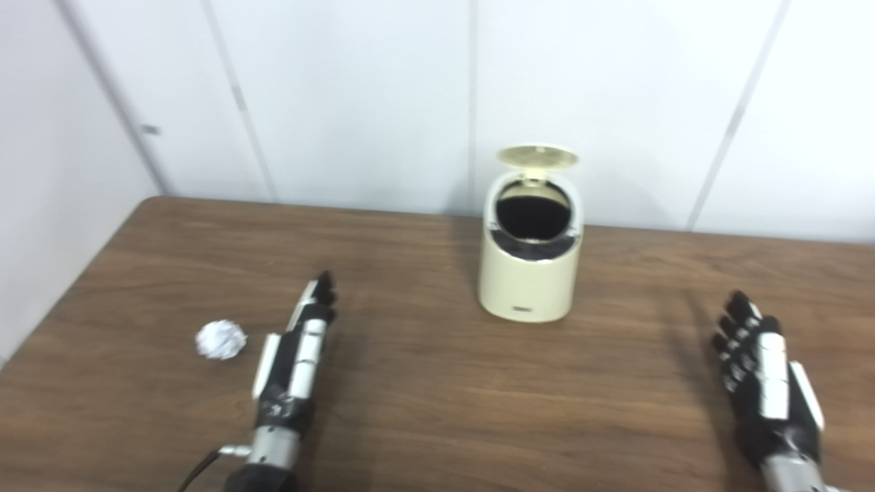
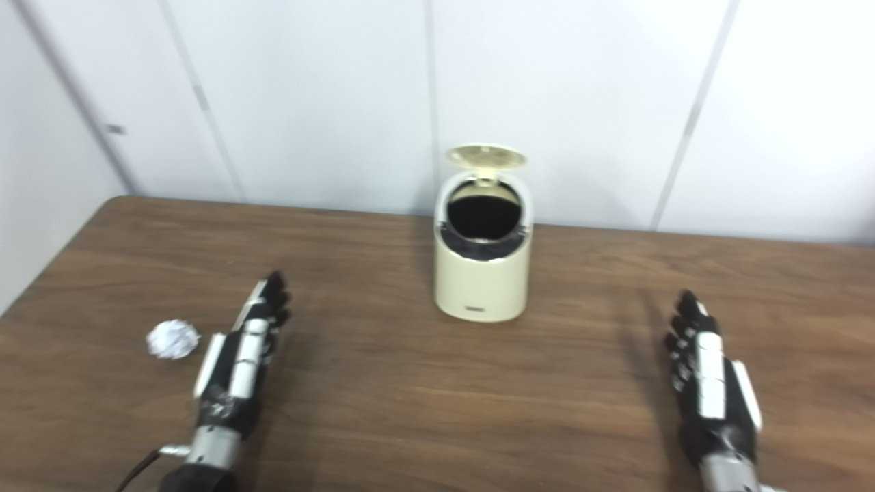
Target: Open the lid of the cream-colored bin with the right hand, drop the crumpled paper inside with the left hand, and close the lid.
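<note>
The cream-colored bin [image 1: 530,273] stands upright at the middle back of the table. Its lid [image 1: 537,156] is tipped up and the dark inside shows. A crumpled white paper ball [image 1: 220,339] lies on the table at the left. My left hand [image 1: 297,355] is held sideways above the table just right of the paper, fingers straight, holding nothing and not touching it. My right hand [image 1: 762,372] is at the lower right, fingers straight and apart, empty, well right of the bin. Both hands also show in the right eye view, left [image 2: 239,359] and right [image 2: 707,379].
The brown wooden table [image 1: 437,383] fills the lower view, with its far edge against a white panelled wall [image 1: 355,89]. The table's left edge runs well left of the paper ball.
</note>
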`<move>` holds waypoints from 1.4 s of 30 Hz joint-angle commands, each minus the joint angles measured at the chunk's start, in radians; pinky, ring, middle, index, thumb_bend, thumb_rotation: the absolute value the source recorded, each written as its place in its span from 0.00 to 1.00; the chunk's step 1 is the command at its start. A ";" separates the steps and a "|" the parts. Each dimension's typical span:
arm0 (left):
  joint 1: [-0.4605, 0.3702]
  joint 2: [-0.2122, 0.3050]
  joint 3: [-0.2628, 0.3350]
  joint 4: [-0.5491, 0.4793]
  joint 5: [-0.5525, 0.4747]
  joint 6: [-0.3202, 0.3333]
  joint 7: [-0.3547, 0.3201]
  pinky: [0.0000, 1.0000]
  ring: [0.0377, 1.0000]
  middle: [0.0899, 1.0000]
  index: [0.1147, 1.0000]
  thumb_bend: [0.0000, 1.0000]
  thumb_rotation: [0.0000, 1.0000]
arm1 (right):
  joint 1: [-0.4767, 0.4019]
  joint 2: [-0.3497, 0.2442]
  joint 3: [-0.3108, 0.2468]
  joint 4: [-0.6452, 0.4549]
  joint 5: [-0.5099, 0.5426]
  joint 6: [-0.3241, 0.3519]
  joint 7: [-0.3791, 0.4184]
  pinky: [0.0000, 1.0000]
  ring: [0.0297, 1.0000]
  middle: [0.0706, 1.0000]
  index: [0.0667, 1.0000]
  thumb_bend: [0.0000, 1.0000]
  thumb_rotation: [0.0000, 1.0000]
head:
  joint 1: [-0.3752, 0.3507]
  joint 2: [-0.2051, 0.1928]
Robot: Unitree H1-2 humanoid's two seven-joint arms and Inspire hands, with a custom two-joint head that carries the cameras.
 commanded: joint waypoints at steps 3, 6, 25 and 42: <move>0.012 -0.023 -0.016 -0.004 0.018 -0.004 0.019 0.99 0.98 0.99 0.98 0.47 0.90 | -0.030 -0.020 -0.010 -0.006 0.030 -0.038 0.017 1.00 1.00 0.99 0.97 0.45 0.95 | 0.014 0.001; 0.011 -0.027 -0.020 -0.010 0.022 0.004 0.023 0.99 0.98 0.99 0.99 0.46 0.90 | -0.030 -0.021 -0.011 -0.026 0.032 -0.009 0.008 1.00 0.99 0.98 0.96 0.44 0.96 | 0.032 0.006; -0.006 0.019 -0.023 -0.127 0.122 0.107 0.047 0.98 0.99 0.97 0.97 0.57 0.81 | -0.039 -0.025 0.003 -0.037 0.026 0.021 -0.003 1.00 0.98 0.97 0.94 0.42 0.89 | 0.064 0.002; -0.024 0.152 0.049 -0.285 0.169 0.213 0.042 0.94 0.97 0.96 0.94 0.75 0.53 | -0.041 -0.024 0.019 -0.031 0.018 0.010 0.003 1.00 0.98 0.98 0.95 0.47 0.85 | 0.060 0.003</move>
